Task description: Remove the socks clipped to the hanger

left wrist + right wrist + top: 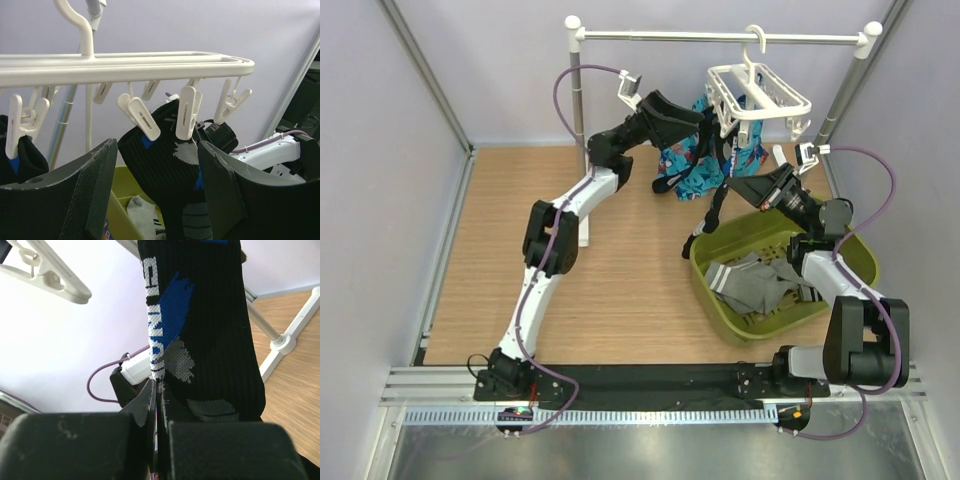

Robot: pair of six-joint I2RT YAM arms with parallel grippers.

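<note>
The white hanger (761, 92) hangs by its hook from the rail. A black sock (167, 165) with white and blue marks is pinned under two of its clip pegs (186, 117). My left gripper (157, 192) is open just below the frame, its fingers still short of that sock's cuff. Lower down, my right gripper (159, 395) is shut on the edge of the same black sock (210, 335), which hangs as a long strip (718, 205). Another dark sock (20, 160) is clipped at the frame's left end. Grey socks (755, 282) lie in the basket.
The white rail stand (720, 36) spans the back, its left post (578, 120) beside my left arm. A bright blue patterned cloth (692, 165) hangs behind the sock. The green basket (860, 258) sits at the right on the wooden table, under my right arm.
</note>
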